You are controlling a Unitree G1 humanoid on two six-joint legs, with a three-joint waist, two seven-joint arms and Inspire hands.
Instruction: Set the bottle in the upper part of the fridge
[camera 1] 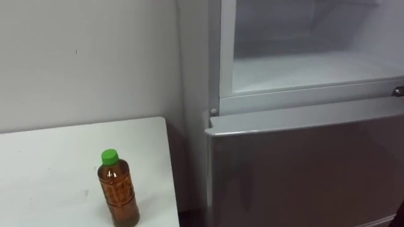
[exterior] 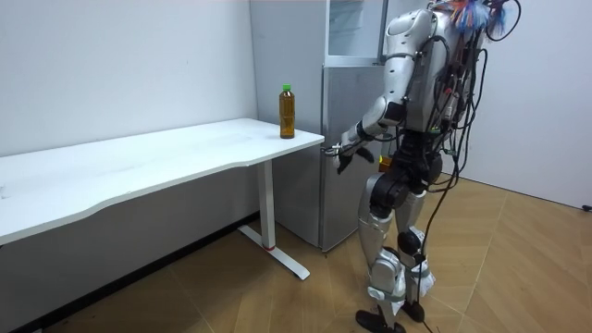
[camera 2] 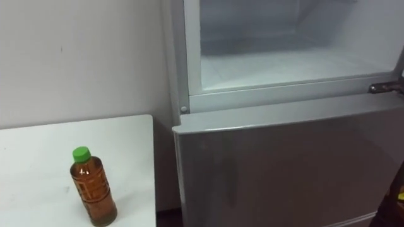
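Bright, even room light — soft, faint shadows

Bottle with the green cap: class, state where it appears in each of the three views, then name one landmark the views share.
Left eye view: bottle at lower left, upright on the white table, near its right edge.
Right eye view: bottle at lower left, closer to the picture's left edge.
Room view: bottle at upper centre, at the table's end.
Shared landmark: the fridge, right of the table.
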